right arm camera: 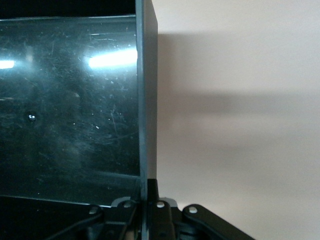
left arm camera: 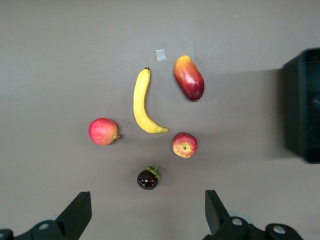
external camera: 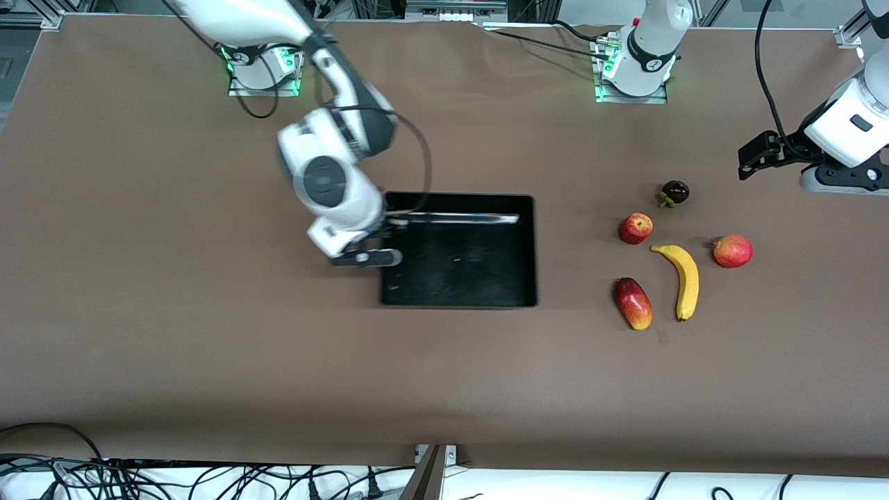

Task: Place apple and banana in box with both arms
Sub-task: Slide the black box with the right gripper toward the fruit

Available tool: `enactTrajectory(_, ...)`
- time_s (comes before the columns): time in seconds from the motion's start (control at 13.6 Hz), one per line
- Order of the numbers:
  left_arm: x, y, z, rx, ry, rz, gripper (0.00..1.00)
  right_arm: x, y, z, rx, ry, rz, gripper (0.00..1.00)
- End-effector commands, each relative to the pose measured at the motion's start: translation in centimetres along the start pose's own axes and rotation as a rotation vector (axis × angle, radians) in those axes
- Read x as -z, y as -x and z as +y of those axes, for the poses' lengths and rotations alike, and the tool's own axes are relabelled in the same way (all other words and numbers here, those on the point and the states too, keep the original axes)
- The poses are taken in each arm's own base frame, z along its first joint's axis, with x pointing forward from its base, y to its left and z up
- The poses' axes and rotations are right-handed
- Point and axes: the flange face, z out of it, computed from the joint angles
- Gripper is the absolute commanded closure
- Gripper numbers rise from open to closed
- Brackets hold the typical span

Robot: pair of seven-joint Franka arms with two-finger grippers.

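Note:
The small red apple (external camera: 635,228) and the long yellow banana (external camera: 684,278) lie on the table toward the left arm's end; both also show in the left wrist view, the apple (left arm camera: 184,145) beside the banana (left arm camera: 143,102). The black box (external camera: 531,250) is held up over mid-table. My right gripper (external camera: 378,246) is shut on the box's wall (right arm camera: 146,100) at the end toward the right arm; in the right wrist view the gripper (right arm camera: 150,200) straddles this wall. My left gripper (left arm camera: 147,220) is open and empty, up in the air (external camera: 753,156) above the table beside the fruits.
A dark purple mangosteen (external camera: 674,192) lies farther from the front camera than the apple. A red-orange round fruit (external camera: 733,251) lies beside the banana. An elongated red-yellow fruit (external camera: 633,303) lies nearer the front camera than the apple.

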Motion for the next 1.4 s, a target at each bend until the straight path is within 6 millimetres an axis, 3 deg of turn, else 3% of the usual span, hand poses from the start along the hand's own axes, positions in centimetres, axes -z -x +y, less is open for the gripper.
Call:
enactTrajectory(0.0,0.1,-0.1,0.2,-0.012,0.02,-0.012,0.0,-1.7,0.8,-5.3,-0.037,-0.054,0.043,1.0)
enactTrajectory(0.07,-0.3,-0.2,0.3,-0.011,0.019,-0.022,0.0,-2.9,1.6,-7.0,-0.036,-0.074,0.07,1.0)
enactTrajectory(0.29,-0.9,-0.4,0.3,-0.012,0.019,-0.036,0.0,-6.0,2.7,-9.3,-0.014,-0.097,0.101,1.0)
enactTrajectory(0.59,-0.9,-0.4,1.1,-0.026,0.017,-0.038,0.0,-7.8,3.3,-10.0,-0.002,-0.095,0.104,1.0)
enactTrajectory(0.66,-1.0,-0.1,1.2,-0.021,0.015,-0.061,0.0,-7.8,3.2,-9.9,-0.002,-0.095,0.104,0.57)
enactTrajectory(0.74,-1.0,-0.1,1.3,-0.023,0.014,-0.064,0.0,-7.3,3.0,-9.8,0.005,-0.094,0.112,0.01)
enactTrajectory(0.81,-1.0,-0.1,1.3,-0.023,0.014,-0.064,0.0,-6.8,2.8,-9.5,0.004,-0.091,0.114,0.0)
enactTrajectory(0.88,-1.0,-0.1,1.2,-0.023,0.012,-0.064,0.0,-5.4,2.5,-9.3,0.003,-0.101,0.129,0.0)
enactTrajectory(0.96,-1.0,-0.1,1.2,-0.023,0.011,-0.063,0.0,-2.8,2.2,-9.0,0.002,-0.115,0.149,0.0)
enactTrajectory(1.03,-1.0,-0.1,1.2,-0.023,0.011,-0.063,0.0,0.2,1.2,-7.4,-0.022,-0.11,0.158,0.0)
enactTrajectory(1.1,-1.0,-0.1,1.2,-0.023,0.011,-0.063,0.0,3.8,0.4,-5.3,-0.046,-0.092,0.162,0.0)
enactTrajectory(1.32,-1.0,-0.1,1.3,-0.03,0.011,-0.064,0.0,14.1,-1.8,3.9,-0.061,-0.029,0.155,0.0)
